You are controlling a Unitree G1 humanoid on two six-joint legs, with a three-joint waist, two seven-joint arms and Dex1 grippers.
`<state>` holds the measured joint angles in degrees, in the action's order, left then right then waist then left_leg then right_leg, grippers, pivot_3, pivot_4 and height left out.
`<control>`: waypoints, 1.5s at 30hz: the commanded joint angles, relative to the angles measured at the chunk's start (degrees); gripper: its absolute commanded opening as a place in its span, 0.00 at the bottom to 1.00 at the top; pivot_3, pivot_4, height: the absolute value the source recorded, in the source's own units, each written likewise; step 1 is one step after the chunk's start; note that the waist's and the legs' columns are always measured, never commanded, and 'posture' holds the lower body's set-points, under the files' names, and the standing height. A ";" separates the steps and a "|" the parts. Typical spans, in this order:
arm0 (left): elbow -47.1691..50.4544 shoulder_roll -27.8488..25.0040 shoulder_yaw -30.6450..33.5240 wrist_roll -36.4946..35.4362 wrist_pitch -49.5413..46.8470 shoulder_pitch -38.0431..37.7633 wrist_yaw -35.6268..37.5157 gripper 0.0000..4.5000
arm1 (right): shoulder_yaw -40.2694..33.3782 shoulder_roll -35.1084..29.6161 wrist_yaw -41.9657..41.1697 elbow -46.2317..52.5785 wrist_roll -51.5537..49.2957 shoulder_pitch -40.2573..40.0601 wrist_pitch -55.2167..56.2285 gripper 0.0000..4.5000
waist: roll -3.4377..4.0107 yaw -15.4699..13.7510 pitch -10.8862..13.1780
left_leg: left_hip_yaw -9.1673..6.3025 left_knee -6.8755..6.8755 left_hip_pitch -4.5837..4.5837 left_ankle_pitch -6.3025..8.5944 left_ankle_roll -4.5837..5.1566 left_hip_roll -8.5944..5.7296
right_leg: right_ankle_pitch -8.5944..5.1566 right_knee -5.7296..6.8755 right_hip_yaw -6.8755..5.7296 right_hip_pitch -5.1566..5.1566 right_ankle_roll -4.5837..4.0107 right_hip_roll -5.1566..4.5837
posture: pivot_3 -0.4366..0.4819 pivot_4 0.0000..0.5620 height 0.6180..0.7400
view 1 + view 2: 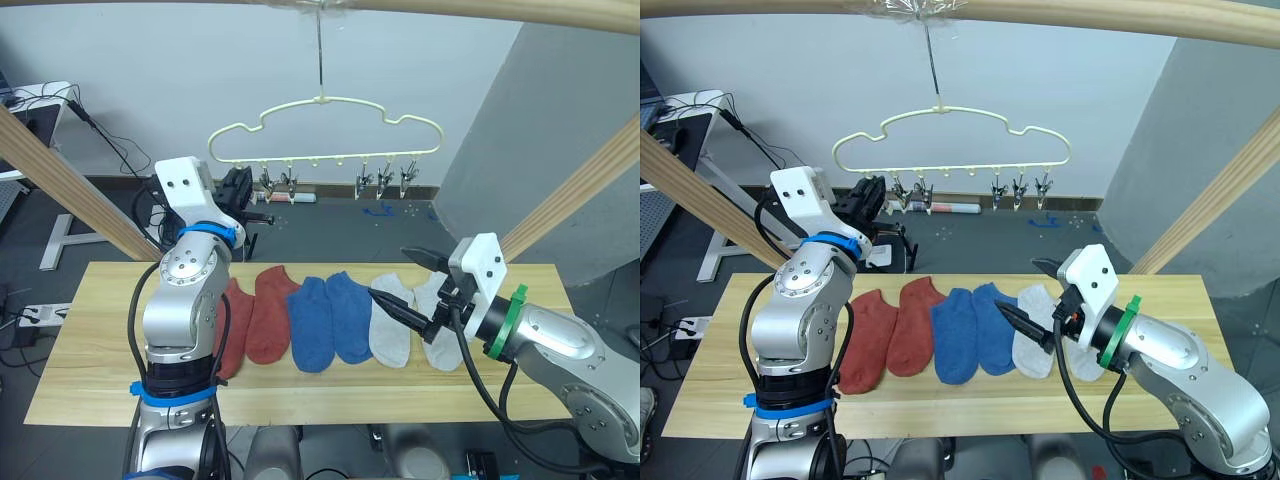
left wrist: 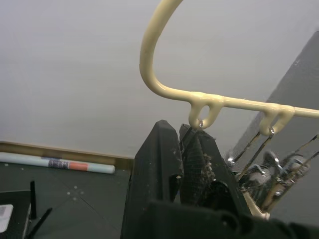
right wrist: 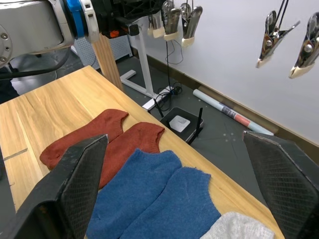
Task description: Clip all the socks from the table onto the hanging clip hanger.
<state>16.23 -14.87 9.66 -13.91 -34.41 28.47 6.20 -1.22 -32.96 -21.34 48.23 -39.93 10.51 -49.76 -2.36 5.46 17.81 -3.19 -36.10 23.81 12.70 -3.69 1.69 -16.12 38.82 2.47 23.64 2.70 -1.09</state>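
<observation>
Grey sock point(image 1: 391, 322) under your wide-open, empty right gripper point(image 1: 408, 282): a shallow pinch slips. Left gripper point(image 2: 185, 164), pinched at the clip hanger point(image 1: 325, 125), could set it swinging.

Head cams overlook table point(image 1: 300, 385); wrist cams close, L probably facing hanger point(image 2: 164, 64).

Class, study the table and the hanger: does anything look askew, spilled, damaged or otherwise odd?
Nothing stands out. Six socks lie flat in a neat row on the table, paired by colour: red, blue, grey. The clip hanger hangs level, no sock clipped on yet.
</observation>
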 commanded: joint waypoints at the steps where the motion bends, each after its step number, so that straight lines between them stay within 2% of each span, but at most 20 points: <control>1: 2.62 -1.62 2.55 -3.41 -2.68 0.54 2.29 0.05 | -2.61 -2.17 1.81 1.60 -2.44 2.16 -4.38 1.00 | 0.01 0.17 0.20 | 0.00 0.00 0.00 0.00 0.00 0.00 | 0.00 0.00 0.00 0.00 0.00 0.00 | 0.22 0.62 1.00; 11: 4.27 -4.59 7.04 -13.39 -9.82 2.53 6.02 0.05 | -4.73 -6.33 4.13 1.07 -11.07 8.81 -17.07 1.00 | 0.04 0.85 1.09 | 0.03 0.03 0.14 0.00 0.00 0.01 | 0.00 0.02 0.02 0.15 -0.01 0.00 | 0.22 0.64 1.00; 17: 4.53 -4.63 9.87 -19.25 -14.04 4.77 5.24 0.05 | -5.45 -5.90 8.64 -5.13 -11.83 10.72 -26.69 1.00 | 0.01 0.94 1.20 | 0.06 0.02 0.30 0.00 0.00 0.00 | 0.00 0.03 0.03 0.32 0.00 -0.02 | 0.21 0.66 1.00; 25: 5.89 -6.36 11.26 -23.55 -17.72 6.12 4.33 0.05 | -0.61 -6.14 13.66 -8.60 -3.16 10.67 -30.05 1.00 | 0.02 0.89 1.97 | 0.06 0.02 0.55 0.00 0.00 0.00 | 0.14 0.04 0.03 0.56 -0.23 -0.02 | 0.23 0.69 1.00; 29: 6.97 -7.12 11.68 -25.13 -19.10 6.32 3.66 0.05 | 3.65 -6.24 18.06 -13.67 4.44 10.28 -31.63 1.00 | 0.02 0.86 2.34 | 0.06 0.01 0.60 0.00 -0.01 0.00 | 0.01 0.04 0.02 0.60 -0.01 -0.03 | 0.24 0.70 1.00; 32: 7.54 -7.70 11.62 -25.64 -19.57 5.58 3.27 0.05 | 4.98 -3.92 20.08 -17.91 8.65 11.00 -31.55 1.00 | 0.04 0.75 2.59 | 0.09 0.01 0.66 -0.01 -0.02 -0.01 | 0.03 0.04 0.03 0.68 -0.04 -0.07 | 0.25 0.71 1.00; 45: 8.49 -8.58 11.65 -26.60 -20.05 5.11 1.94 0.05 | 8.47 1.18 18.61 -27.26 17.33 16.01 -29.96 1.00 | 0.14 0.43 3.67 | 0.07 0.01 0.74 -0.01 -0.03 -0.01 | 0.13 0.06 -0.01 0.75 -0.21 -0.08 | 0.29 0.72 1.00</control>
<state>22.11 -22.50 20.62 -39.64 -54.69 33.87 8.22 6.51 -31.98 -2.42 21.81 -24.26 26.15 -81.10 -2.23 5.90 21.47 -3.12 -36.09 24.57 12.69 -3.72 1.68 -15.98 38.88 2.46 24.39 2.48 -1.17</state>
